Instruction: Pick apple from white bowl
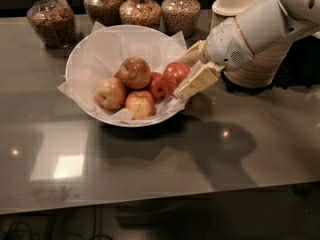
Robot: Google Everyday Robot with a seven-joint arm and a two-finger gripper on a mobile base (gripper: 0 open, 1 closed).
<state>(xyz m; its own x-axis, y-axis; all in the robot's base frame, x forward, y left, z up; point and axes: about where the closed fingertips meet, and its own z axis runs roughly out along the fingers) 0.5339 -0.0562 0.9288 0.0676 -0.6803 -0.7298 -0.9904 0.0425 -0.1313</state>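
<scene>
The white bowl [95, 44], lined with crinkled white paper, stands on the dark table at centre left. It holds several apples. The bright red-orange apple [174, 74] is at the bowl's right side, raised above the others near the rim. My gripper [183, 77] reaches in from the right, and its cream fingers [199, 80] are shut on this apple, one in front and one behind. A duller brownish-red apple [134, 72] sits on top of the pile, with yellowish apples [111, 93] below it.
Several glass jars of grains [50, 20] line the table's back edge. A stack of tan paper bowls [260, 64] stands behind my arm at the right. The table's front edge [150, 199] runs across the bottom.
</scene>
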